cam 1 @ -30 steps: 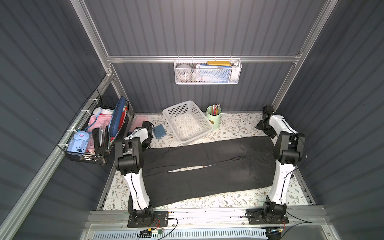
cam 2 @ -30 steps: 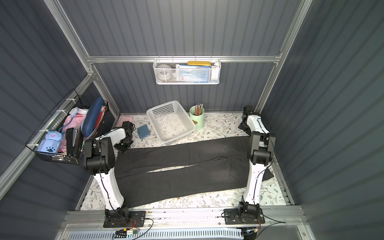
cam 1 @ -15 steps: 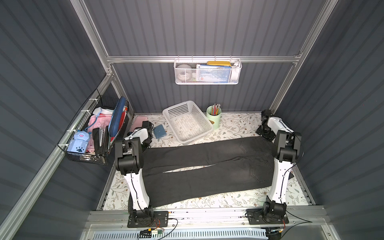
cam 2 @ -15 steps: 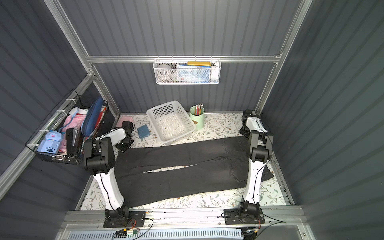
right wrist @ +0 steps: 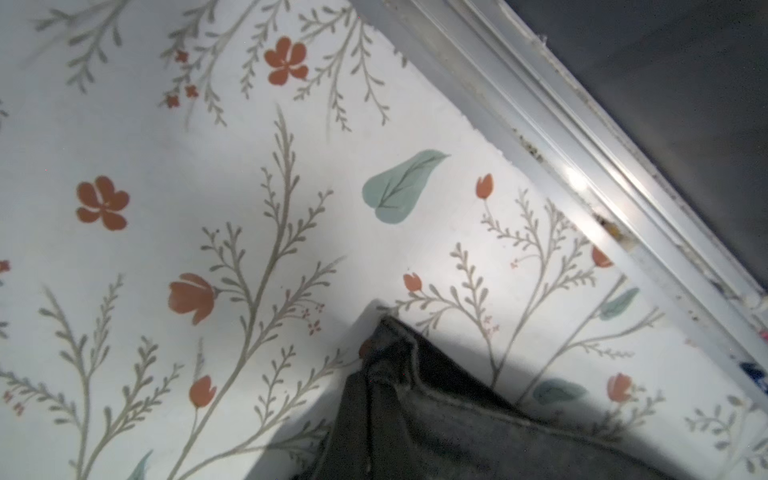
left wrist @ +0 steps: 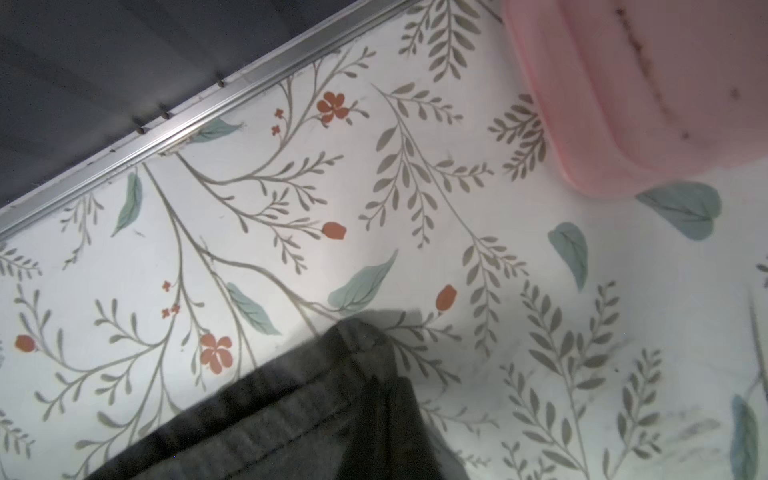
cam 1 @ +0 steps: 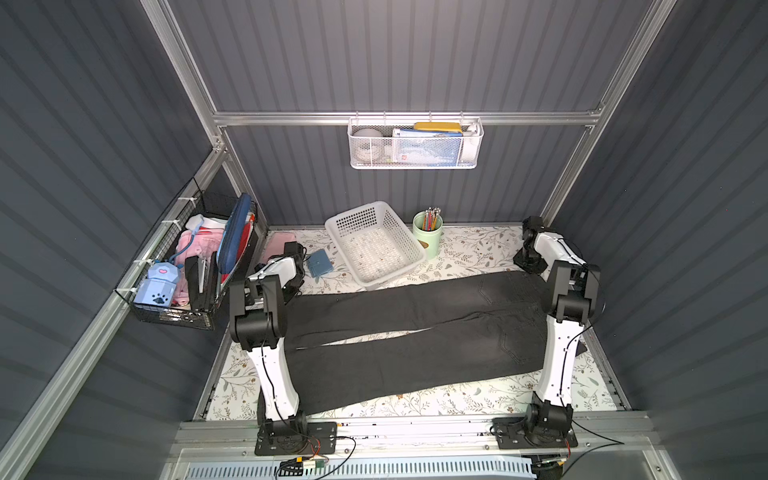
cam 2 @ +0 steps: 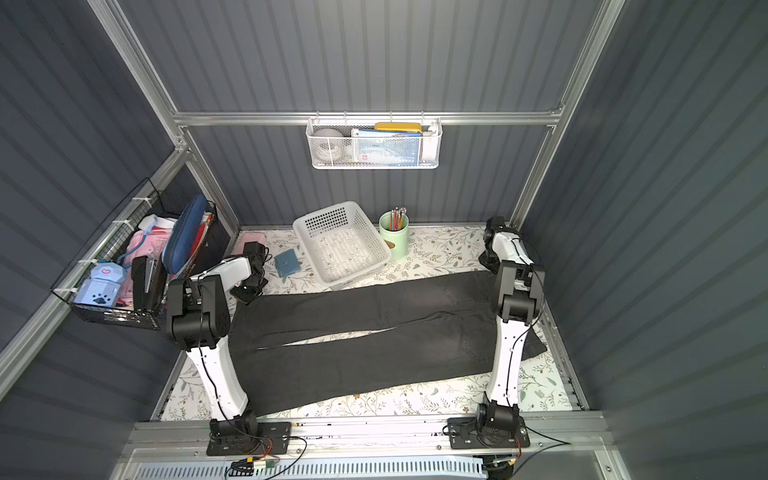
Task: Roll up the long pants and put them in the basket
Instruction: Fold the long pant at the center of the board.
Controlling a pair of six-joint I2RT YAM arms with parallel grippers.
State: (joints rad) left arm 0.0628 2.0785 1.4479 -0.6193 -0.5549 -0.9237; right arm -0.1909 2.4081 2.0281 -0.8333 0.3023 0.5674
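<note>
Pants [cam 1: 415, 332] flat across bench [cam 1: 457, 395], legs to L, waist to R. L claw [cam 1: 292, 286] clenched on far hem corner; R claw [cam 1: 527, 266] clenched on far waist corner. Basket [cam 1: 361, 216] & pencil cup [cam 1: 430, 245] behind.

We see the long pants [cam 1: 415, 307] as matt charcoal denim, coarse-woven with stitched seams. The worktop [cam 1: 478, 249] looks smooth, faintly sheened under its printed floral pattern. The white basket [cam 1: 405, 235] is perforated smooth plastic, the wall basket [cam 1: 415, 166] white-coated metal mesh, the frame rail [cam 1: 291, 118] bare silvery metal.
</note>
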